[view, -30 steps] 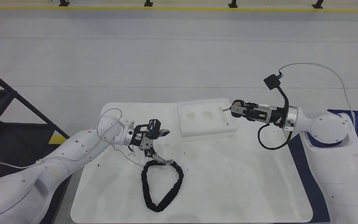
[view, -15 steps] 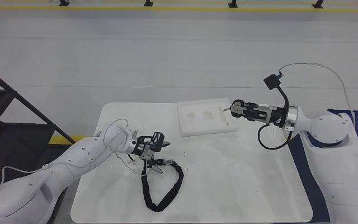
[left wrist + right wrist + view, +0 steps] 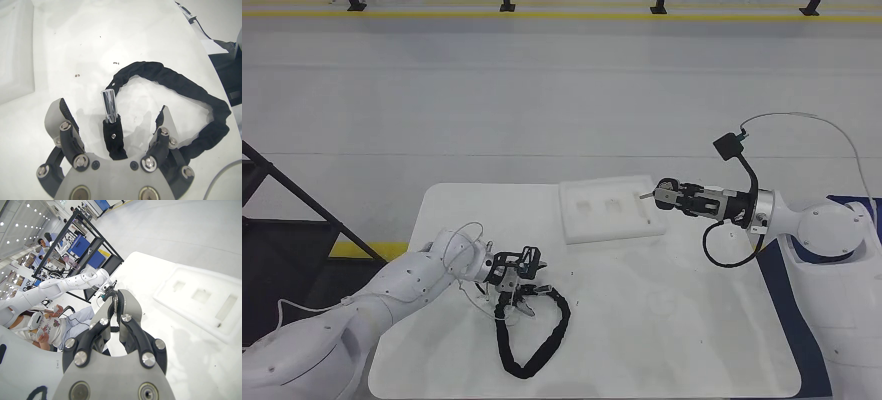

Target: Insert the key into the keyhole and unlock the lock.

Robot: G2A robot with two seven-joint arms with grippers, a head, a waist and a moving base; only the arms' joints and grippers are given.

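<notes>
Toward the left side of the table (image 3: 682,340), your left gripper (image 3: 112,110) hangs low with its pads wide apart, one on either side of the chrome lock barrel (image 3: 109,103). The barrel lies flat at one end of the black sleeved chain lock (image 3: 189,85), and neither pad touches it. I judge the step in hand to be seizing that barrel. Centre it between the pads first, then close low, near the sleeve, so the free end is bare for the key. Chrome is likely slippery and the chain limp, so squeeze squarely and lift only enough to turn the end toward your other arm. I cannot make out the keyhole from here. Well apart, your right gripper (image 3: 664,193) is clamped on the key (image 3: 115,302) and holds it in the air over a corner of the white foam tray (image 3: 612,225). By count, you have one chain lock with one barrel, one key, one foam tray with three recesses (image 3: 201,294), and two grippers.
</notes>
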